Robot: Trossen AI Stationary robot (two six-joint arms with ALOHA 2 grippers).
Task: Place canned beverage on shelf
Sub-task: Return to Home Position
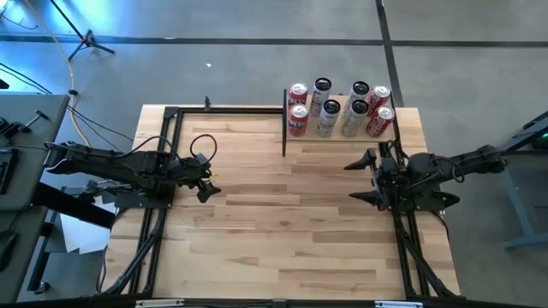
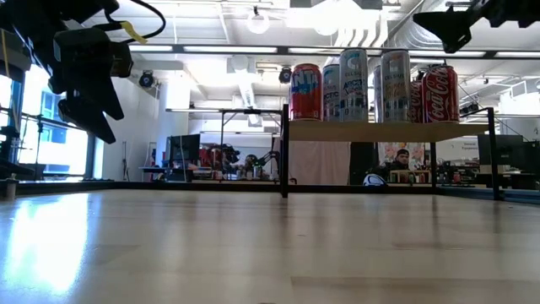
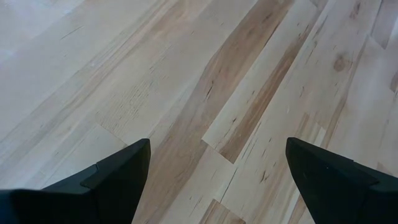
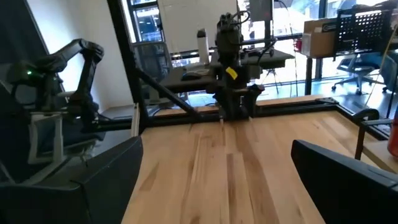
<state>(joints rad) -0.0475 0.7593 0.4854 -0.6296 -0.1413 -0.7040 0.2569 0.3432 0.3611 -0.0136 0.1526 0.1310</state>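
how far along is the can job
Done: cans stand in two rows on the shelf. In hand: nothing; the left gripper and right gripper hang open and empty over the tabletop. Left: no loose can shows, so probably only parking the arms.

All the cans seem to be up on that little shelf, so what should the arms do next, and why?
Probably draw the right claw back from the shelf to its rest pose. Eight cans stand on it, both claws are open and empty, and the left claw waits over the table's left side.
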